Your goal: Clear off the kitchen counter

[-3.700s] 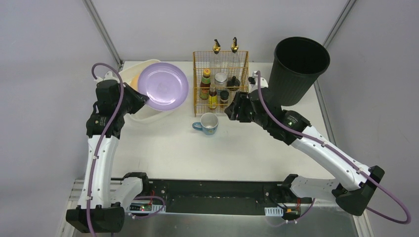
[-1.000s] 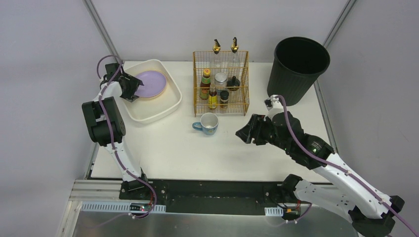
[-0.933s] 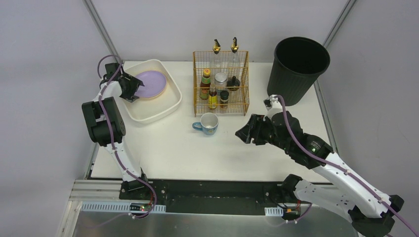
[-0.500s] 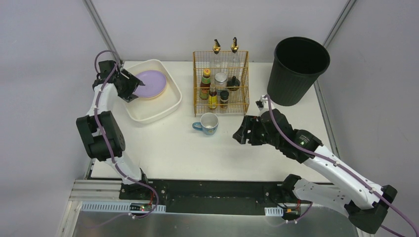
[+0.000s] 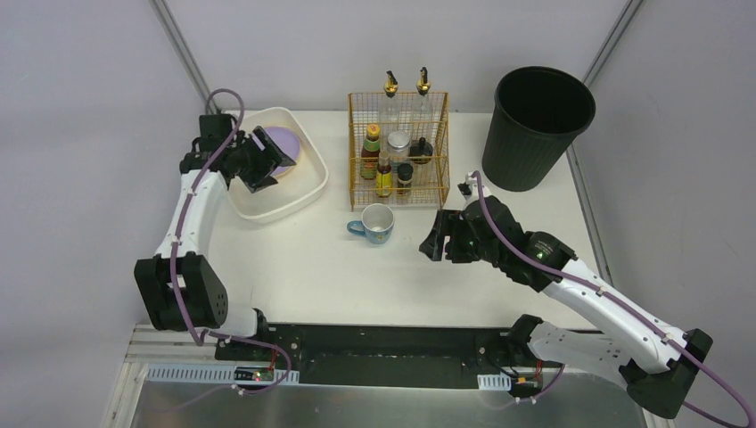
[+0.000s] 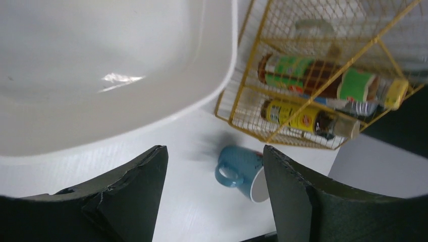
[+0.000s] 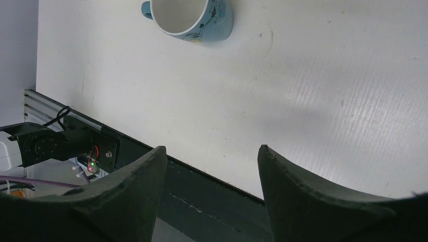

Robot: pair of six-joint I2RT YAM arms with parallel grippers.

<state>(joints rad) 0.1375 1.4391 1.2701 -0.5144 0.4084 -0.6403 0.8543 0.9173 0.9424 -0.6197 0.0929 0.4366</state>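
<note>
**Counter holds one mug; both end effectors empty**

The white rectangular matte kitchen counter [image 5: 357,276] fills the middle of the top view. Its long axis runs left to right, and a black front rail [image 5: 383,343] lies along its near edge.

On this surface stand:
- one blue ceramic mug [image 5: 378,223], upright, handle to the left
- one white rectangular plastic basin [image 5: 308,192] holding one round purple plate [image 5: 285,141]
- one gold wire rack [image 5: 428,183] of bottles, two of them tall pourers
- one black round plastic bin [image 5: 539,125]

The left end effector [image 6: 213,154] is spread and empty. Half a second ago it was at the basin's left rim; now it is over the basin, covering most of the plate. The right end effector [image 7: 212,148], also spread and empty, has stayed almost still.
</note>
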